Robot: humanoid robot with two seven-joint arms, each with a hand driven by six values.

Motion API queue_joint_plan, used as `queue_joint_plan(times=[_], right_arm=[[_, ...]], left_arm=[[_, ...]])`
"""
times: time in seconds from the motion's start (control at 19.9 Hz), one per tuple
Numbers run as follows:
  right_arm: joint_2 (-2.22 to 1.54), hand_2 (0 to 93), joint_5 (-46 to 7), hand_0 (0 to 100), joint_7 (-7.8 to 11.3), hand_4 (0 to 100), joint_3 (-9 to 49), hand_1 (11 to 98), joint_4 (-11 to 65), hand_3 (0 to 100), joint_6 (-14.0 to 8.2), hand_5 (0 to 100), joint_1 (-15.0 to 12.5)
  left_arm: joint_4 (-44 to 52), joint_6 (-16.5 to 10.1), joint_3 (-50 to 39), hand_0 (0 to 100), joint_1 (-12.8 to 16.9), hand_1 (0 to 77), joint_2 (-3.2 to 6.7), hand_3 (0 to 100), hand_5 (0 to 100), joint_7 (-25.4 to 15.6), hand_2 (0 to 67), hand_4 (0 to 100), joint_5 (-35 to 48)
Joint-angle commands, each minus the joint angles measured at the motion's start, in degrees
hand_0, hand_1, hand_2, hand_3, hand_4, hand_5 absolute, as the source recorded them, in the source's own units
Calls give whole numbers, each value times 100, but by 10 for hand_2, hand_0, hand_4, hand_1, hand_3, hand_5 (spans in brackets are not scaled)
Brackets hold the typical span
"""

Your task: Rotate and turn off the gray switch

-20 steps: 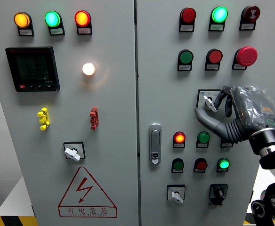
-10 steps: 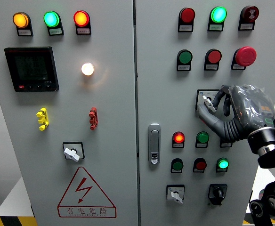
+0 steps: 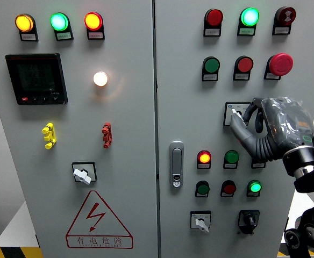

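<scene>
Faces a tall gray control cabinet (image 3: 125, 161) with two doors, crowded with lamps and selectors. On the left door: a dark display (image 3: 36, 78), a glowing white lamp (image 3: 100, 79), and a gray selector (image 3: 83, 174) low down, untouched. On the right door: a red mushroom button (image 3: 281, 63) near the top and a lit red lamp (image 3: 204, 157) beside the door handle (image 3: 177, 164).

Right hand (image 3: 259, 129) reaches in from the lower right edge and sits over the gray switch (image 3: 235, 116), which is mounted at mid-height on the right door, just below the red mushroom button and above the lit red lamp. Thumb (image 3: 237, 126) now presses up against the knob from below, where a second ago it hung a little apart under it; forefinger curls over the top. Looks closed on the knob in a pinch, though much of the knob is hidden behind the digits.

Knob's lever shows only as a small pale sliver, pointing up and to the left, much as it did a second ago. Suggests the grip has just tightened while the turn itself is barely begun. Lamps on both doors unchanged, so no sign yet of the switch being off.

Left hand nowhere in view.
</scene>
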Motion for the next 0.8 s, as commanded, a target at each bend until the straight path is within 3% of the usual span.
queue_joint_plan(times=[0.0, 0.6, 0.75], right_arm=[[0, 707, -8, 659, -7, 1000, 0, 315, -5, 903, 0, 951, 8], [-9, 724, -9, 749, -25, 1000, -18, 314, 4, 903, -17, 950, 0], [-9, 657, 0, 792, -16, 1000, -18, 277, 13, 904, -35, 951, 0]], left_arm=[[0, 0, 0, 336, 0, 0, 0, 223, 122, 0, 123, 119, 0], [0, 0, 0, 337, 0, 0, 0, 223, 122, 0, 123, 119, 0], [0, 0, 0, 337, 0, 0, 0, 223, 122, 0, 123, 119, 0]])
